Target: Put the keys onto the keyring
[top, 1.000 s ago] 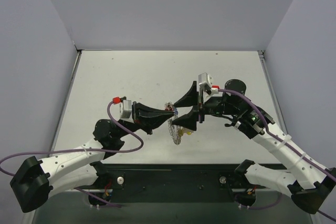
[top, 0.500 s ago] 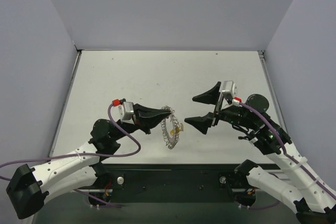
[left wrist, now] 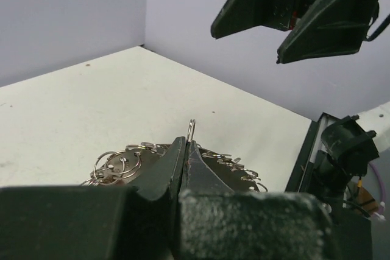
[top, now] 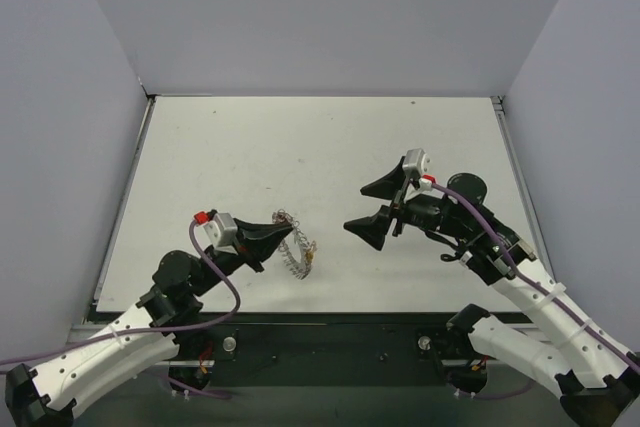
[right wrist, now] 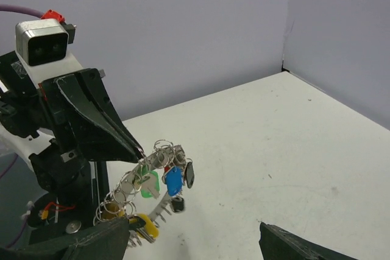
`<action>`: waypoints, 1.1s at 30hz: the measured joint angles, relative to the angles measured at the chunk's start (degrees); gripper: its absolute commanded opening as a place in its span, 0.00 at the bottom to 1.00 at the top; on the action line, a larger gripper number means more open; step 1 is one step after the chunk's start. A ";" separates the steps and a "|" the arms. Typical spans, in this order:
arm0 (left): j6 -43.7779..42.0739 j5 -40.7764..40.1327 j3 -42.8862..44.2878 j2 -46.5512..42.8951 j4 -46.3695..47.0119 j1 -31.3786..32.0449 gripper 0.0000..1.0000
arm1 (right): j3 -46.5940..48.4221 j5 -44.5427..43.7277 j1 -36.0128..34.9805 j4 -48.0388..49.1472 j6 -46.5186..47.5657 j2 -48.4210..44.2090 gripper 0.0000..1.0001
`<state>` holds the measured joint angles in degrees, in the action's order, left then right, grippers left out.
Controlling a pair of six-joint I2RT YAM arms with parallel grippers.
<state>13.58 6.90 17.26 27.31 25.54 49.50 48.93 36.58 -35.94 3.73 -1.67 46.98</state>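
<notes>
Left claw (top: 287,230), pinched shut on the keyring (top: 295,252), holds it over the tabletop (top: 300,147), coloured keys (right wrist: 173,181) dangling. Right claw (top: 355,208) gapes wide and empty nearby. The light, floppy, jangling ring looks best gripped by its wire rim.

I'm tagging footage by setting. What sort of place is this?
Most likely a robotics lab test cell: a bare white table boxed in by plain pale walls, with a left arm and right arm bolted at its near edge, the left end effector shut on a keyring.
</notes>
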 measured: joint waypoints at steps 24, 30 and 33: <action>1.92 -4.81 5.49 55.45 25.49 -3.13 0.85 | -1.51 -0.33 1.01 -0.55 -1.33 -0.22 0.95; 2.38 -4.68 7.48 51.10 25.55 -3.21 0.86 | -1.53 -1.27 1.09 -1.33 -1.31 -1.33 1.00; 1.99 -4.70 8.85 46.77 20.55 -3.23 0.86 | -1.55 -2.16 1.09 -1.36 -1.36 -1.33 1.00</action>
<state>15.57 2.20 26.11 74.08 46.09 46.26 47.37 34.41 -34.85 2.37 -3.03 45.65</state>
